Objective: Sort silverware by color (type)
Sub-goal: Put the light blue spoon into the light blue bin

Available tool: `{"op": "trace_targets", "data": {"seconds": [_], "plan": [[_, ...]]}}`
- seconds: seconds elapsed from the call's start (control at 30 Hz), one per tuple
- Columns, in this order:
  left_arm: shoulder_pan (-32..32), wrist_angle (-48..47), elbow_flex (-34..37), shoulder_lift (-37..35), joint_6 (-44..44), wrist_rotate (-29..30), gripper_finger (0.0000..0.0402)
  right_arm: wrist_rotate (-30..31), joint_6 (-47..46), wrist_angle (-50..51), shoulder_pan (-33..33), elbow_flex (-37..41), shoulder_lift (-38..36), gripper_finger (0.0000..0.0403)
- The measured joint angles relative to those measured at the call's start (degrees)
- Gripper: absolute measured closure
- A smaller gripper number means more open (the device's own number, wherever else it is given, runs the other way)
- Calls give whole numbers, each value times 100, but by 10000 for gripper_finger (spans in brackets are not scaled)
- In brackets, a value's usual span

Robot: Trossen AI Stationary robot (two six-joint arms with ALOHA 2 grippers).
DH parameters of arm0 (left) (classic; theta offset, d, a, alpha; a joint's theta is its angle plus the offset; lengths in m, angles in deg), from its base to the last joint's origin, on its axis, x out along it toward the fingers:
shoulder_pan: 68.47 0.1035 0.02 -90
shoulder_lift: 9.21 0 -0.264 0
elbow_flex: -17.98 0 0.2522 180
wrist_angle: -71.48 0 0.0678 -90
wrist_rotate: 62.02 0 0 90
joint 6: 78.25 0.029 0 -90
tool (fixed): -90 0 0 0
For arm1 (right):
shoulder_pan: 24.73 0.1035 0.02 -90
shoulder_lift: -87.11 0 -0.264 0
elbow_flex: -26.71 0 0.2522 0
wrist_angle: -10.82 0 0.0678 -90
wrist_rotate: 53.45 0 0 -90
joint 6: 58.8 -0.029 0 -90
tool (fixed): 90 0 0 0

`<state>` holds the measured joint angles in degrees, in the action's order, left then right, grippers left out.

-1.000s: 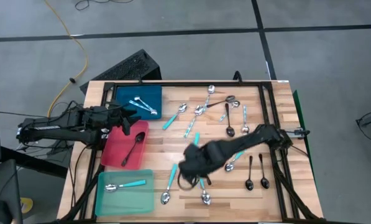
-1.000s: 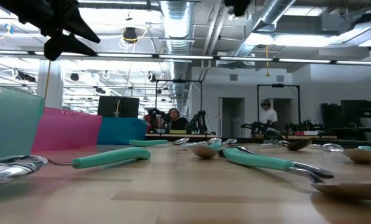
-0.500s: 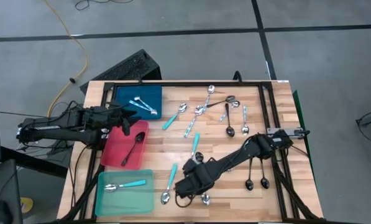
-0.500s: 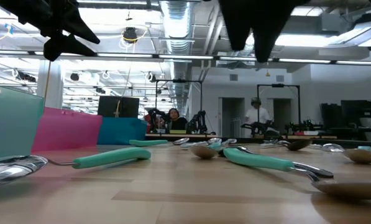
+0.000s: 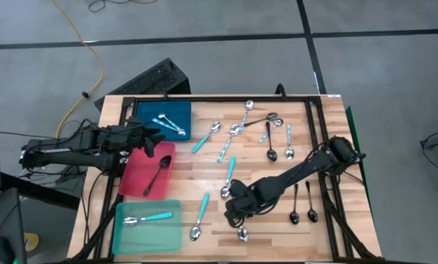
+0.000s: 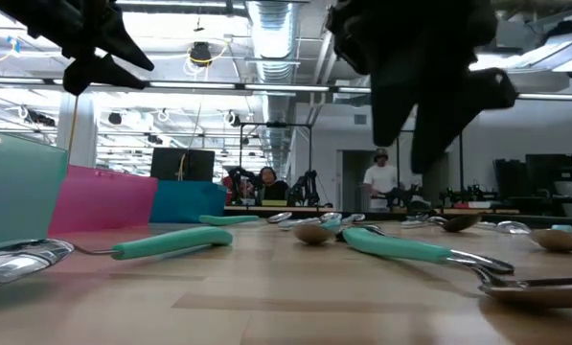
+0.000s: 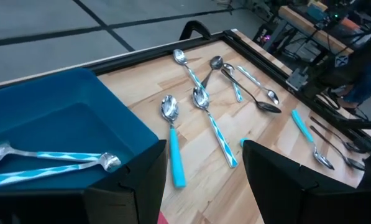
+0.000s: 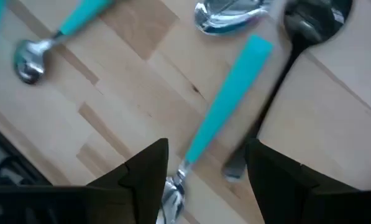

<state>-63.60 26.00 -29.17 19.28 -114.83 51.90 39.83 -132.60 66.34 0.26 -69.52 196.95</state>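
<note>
Wood table (image 5: 329, 227) front edge | right tool (image 5: 237, 209) open over turquoise spoon (image 8: 225, 102) | left tool (image 5: 154, 136) open

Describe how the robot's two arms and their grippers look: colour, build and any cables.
Both arms are dark, nearly black, built of jointed segments. The left gripper and the right gripper each end in two tapered, pointed, matte black fingers. The right arm's wrist looks bulky and rounded. Dark cables trail near the left arm's base. No markings are legible.
</note>
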Motion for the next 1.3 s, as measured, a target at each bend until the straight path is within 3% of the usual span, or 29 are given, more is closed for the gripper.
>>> {"op": "trace_targets", "data": {"seconds": [0.37, 0.87, 1.3], "plan": [[0, -193, 2, 0, -660, 75, 207, -42, 322, -202, 103, 21, 623, 170], [0, -243, 2, -1, -617, -201, 207, 11, -720, -395, 435, -19, 916, 172], [0, -238, 2, -2, -355, -273, 207, 31, -1325, -170, 556, -12, 935, 253]]}}
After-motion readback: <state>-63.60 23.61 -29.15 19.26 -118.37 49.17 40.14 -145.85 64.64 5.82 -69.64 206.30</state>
